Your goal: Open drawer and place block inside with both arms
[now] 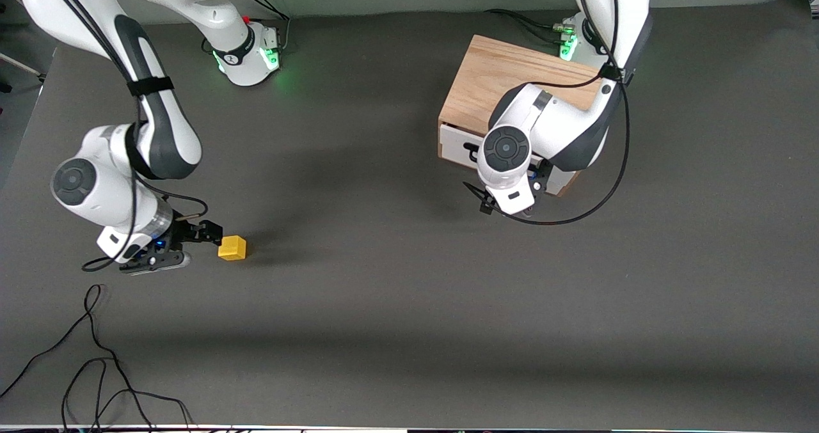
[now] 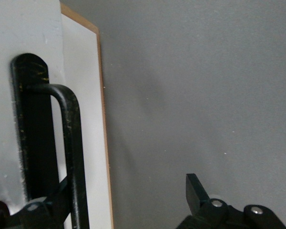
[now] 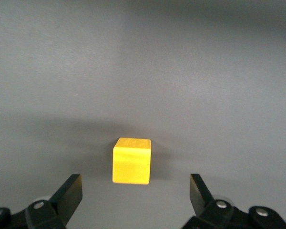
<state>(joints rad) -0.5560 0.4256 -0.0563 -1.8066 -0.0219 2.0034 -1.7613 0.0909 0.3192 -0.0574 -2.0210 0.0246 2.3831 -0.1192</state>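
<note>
The block [image 1: 232,247] is a small bright yellow cube resting on the dark grey surface [image 1: 384,305], well apart from the wooden box [image 1: 505,84] and toward the right arm's end of it, nearer the front camera than the box. It looks rigid and light, with flat, clean faces and square edges; a pinch across two facing side walls should hold it squarely, though its smooth finish may let it slip under a weak or off-centre squeeze.

The right hand [image 1: 203,240] hovers well above the surface just beside the block, on the side away from the box. In the right wrist view its fingers [image 3: 69,193] stand wide apart, with the block [image 3: 131,161] centred ahead of the gap but not yet between them. Nothing is held.

The drawer [image 1: 462,145] shows its white front panel on the box face turned toward the front camera, and it appears shut or nearly so. The left hand [image 1: 508,206] hovers close in front of that panel. The left wrist view shows the black wire handle [image 2: 66,152] against the panel, with one finger [image 2: 195,193] out over the bare surface and the other low beside the handle; the fingers are spread and clamp nothing. The handle is thin, stiff wire, so a grip around its bar should pull the drawer straight out, likely with little resistance.
</note>
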